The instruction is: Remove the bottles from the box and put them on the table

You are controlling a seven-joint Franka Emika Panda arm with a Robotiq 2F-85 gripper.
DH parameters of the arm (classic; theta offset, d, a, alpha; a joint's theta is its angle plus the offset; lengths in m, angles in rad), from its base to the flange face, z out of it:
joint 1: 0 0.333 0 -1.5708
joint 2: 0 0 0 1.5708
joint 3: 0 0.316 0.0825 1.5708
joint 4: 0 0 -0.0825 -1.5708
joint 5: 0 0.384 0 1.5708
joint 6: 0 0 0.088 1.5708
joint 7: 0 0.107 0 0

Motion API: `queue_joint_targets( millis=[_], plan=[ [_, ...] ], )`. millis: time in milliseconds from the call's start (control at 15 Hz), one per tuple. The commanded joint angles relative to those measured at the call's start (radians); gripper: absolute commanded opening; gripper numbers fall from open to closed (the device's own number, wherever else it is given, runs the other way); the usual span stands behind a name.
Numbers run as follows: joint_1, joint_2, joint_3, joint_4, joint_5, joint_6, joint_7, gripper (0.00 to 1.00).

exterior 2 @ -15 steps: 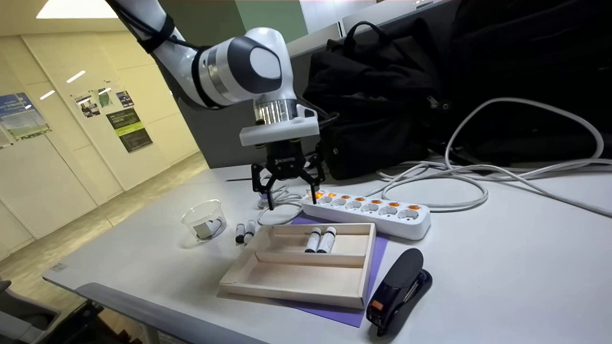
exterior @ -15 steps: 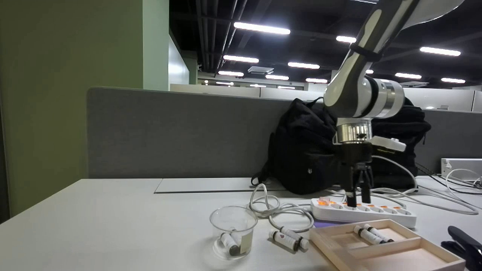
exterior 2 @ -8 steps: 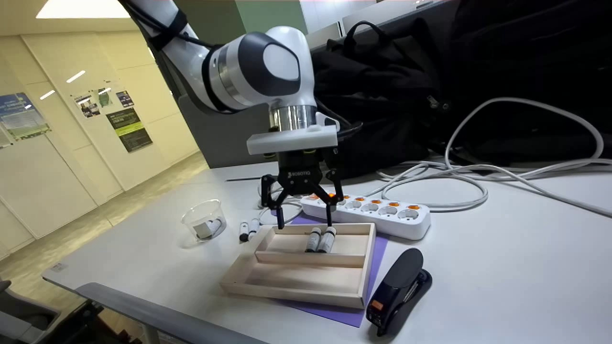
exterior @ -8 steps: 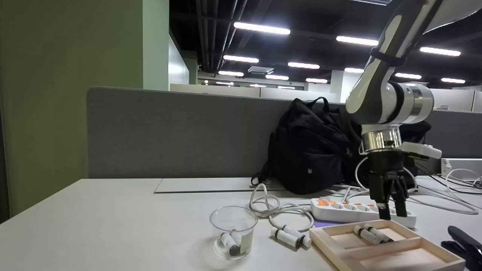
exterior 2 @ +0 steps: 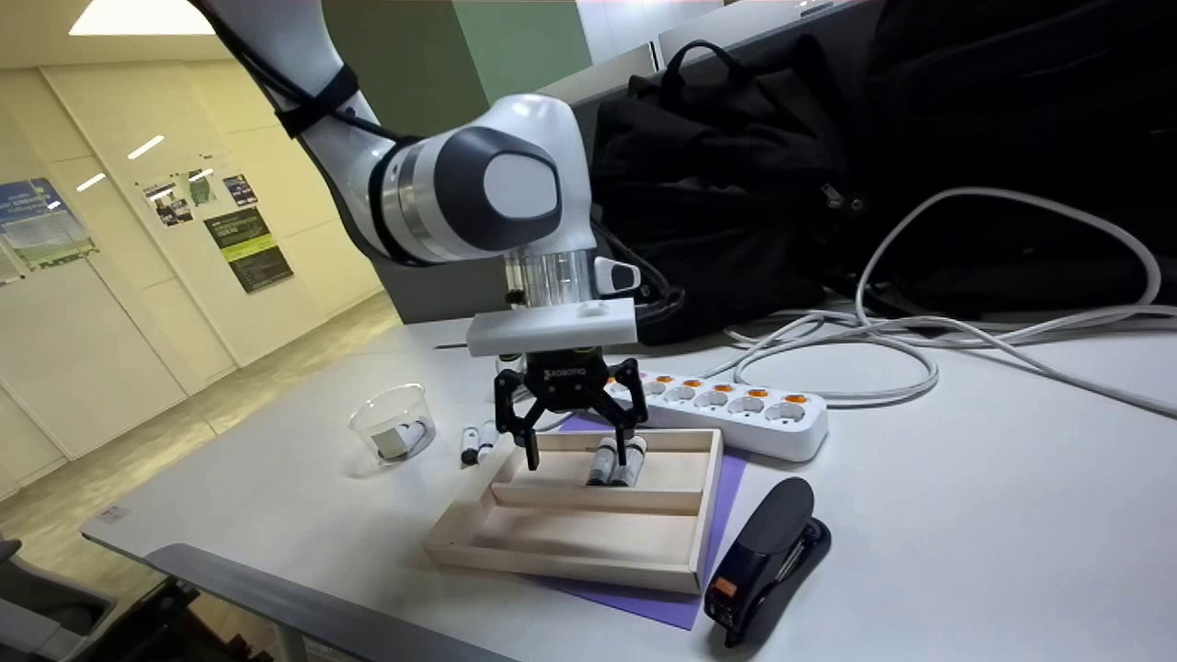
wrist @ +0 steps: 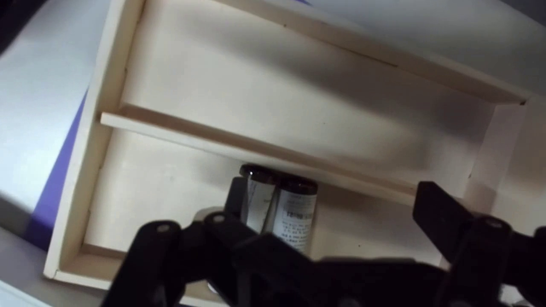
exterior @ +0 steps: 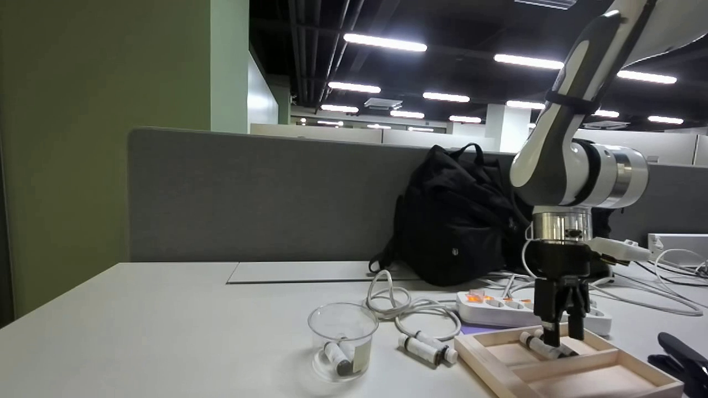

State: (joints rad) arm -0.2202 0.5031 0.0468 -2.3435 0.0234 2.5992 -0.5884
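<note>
Two whitish bottles with dark caps lie side by side in the rear compartment of the light-wood box (exterior 2: pixel 570 563), caps against the divider; they are the left bottle (wrist: pixel 259 207) and the right bottle (wrist: pixel 294 215) in the wrist view. My gripper (exterior 2: pixel 577 460) is open, low over that compartment. In the wrist view my gripper (wrist: pixel 335 197) has one finger right beside the left bottle and the other well to the right; touch cannot be told. Two more bottles (exterior: pixel 423 349) lie on the white table (exterior: pixel 166 331) beside the box. The gripper partly hides the boxed bottles.
A clear plastic cup (exterior: pixel 343 334) with bottles inside stands left of the loose bottles. A white power strip (exterior 2: pixel 736 437) lies behind the box, with cables (exterior: pixel 412 312) around it. A black stapler (exterior 2: pixel 772 561), a purple sheet (exterior 2: pixel 634 602) and a black backpack (exterior: pixel 453 221) are nearby.
My gripper has moved from above the power strip to over the box and then lowered to the bottles, staying open. The two loose bottles on the table shifted slightly, then stayed still.
</note>
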Motion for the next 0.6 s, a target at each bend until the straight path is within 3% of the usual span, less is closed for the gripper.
queue_joint_targets(
  millis=[0, 267, 533],
  plan=[
    [-0.046, 0.018, 0.051, -0.035, 0.031, 0.138, -0.031, 1.00],
    [-0.082, 0.062, 0.101, -0.041, 0.024, 0.245, -0.036, 1.00],
    [-0.109, 0.092, 0.130, -0.045, 0.009, 0.280, -0.028, 1.00]
  ],
)
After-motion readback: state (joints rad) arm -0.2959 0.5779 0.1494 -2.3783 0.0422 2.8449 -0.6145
